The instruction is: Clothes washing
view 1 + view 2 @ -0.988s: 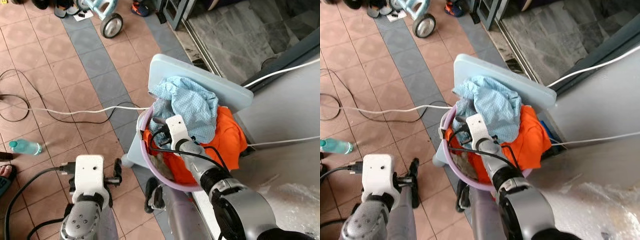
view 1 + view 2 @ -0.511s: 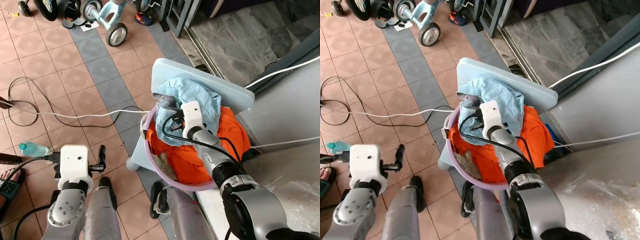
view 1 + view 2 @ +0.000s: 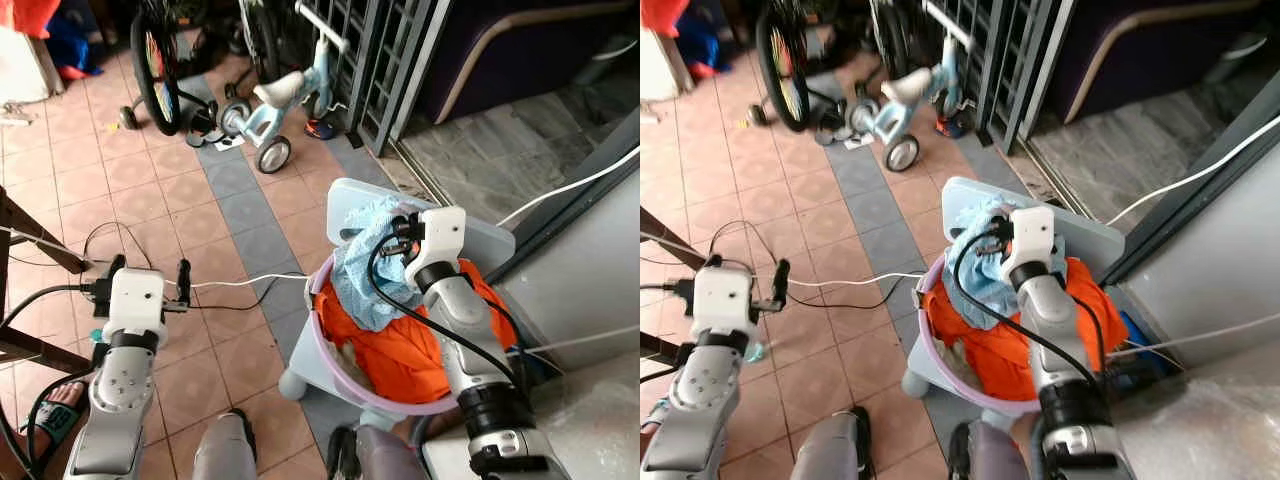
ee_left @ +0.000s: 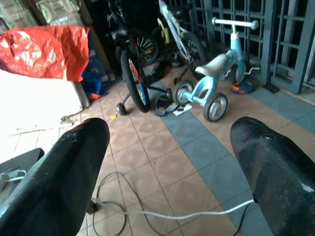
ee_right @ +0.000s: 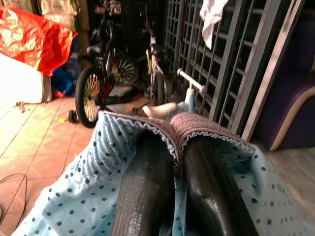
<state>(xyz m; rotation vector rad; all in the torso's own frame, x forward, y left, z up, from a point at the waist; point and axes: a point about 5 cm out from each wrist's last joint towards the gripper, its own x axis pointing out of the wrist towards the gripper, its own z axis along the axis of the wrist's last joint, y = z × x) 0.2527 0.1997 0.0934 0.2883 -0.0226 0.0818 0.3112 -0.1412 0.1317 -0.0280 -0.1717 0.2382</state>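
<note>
Home porch — tiled floor (image 3: 90,180), bicycle (image 3: 158,60), child's tricycle (image 3: 285,95), gate (image 3: 385,50)

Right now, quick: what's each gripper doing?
Left gripper: open, holding nothing, out over the tiled floor.
Right gripper: shut on the blue dotted cloth, lifting it above the laundry basket.

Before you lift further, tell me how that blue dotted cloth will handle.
Probably floppy: the blue dotted cloth sags in folds from the right gripper, pinched at its frilled edge. Likely light, being thin fabric. It may drag on the orange garment in the basin it drapes over.
</note>
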